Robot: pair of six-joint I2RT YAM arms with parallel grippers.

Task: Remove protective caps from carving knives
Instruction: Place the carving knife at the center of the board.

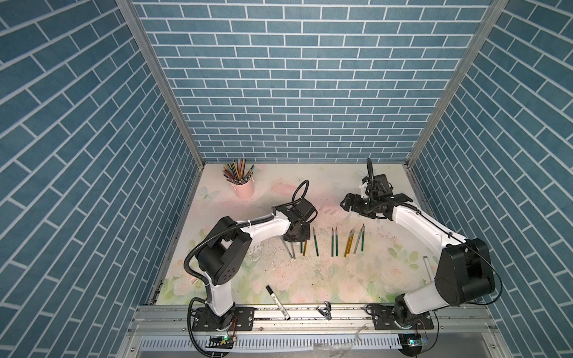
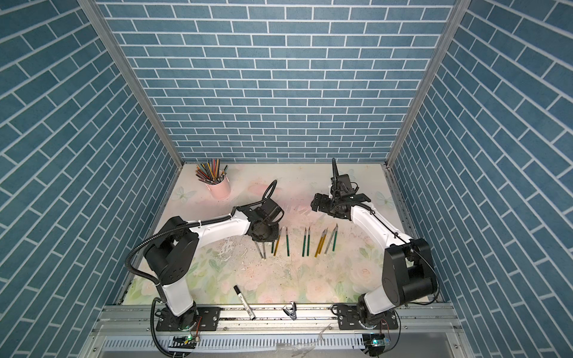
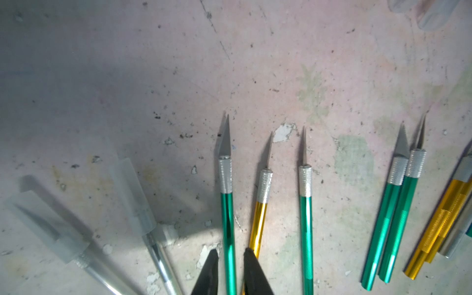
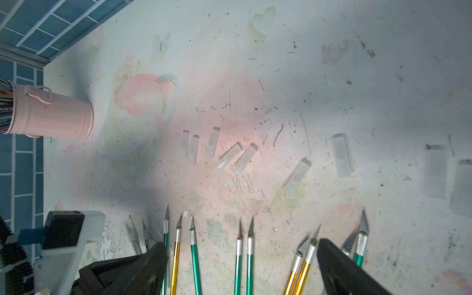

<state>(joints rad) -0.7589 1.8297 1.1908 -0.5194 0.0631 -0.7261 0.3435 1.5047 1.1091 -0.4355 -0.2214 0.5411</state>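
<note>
Left arm (image 1: 257, 229) reaches from lower left to the centre in both top views; left gripper (image 3: 231, 252) points down, jaws narrowly parted. Right arm (image 1: 415, 226) reaches up from lower right; right gripper (image 4: 241, 245) jaws spread wide.

Pink cup (image 1: 245, 187) w/ pencils (image 1: 237, 170) at back; marker (image 1: 278, 302), clip (image 1: 324, 311) at front.

both arms had white link shells, black joint housings. left arm (image 1: 260, 231) carried fat black corrugated conduit (image 1: 187, 262); right arm (image 1: 412, 223) ran a thin black cable (image 1: 434, 223). left gripper (image 3: 231, 251) fingers (image 3: 255, 275) were black, wedge-tipped. black base plates (image 1: 242, 324), silver bolts.
</note>
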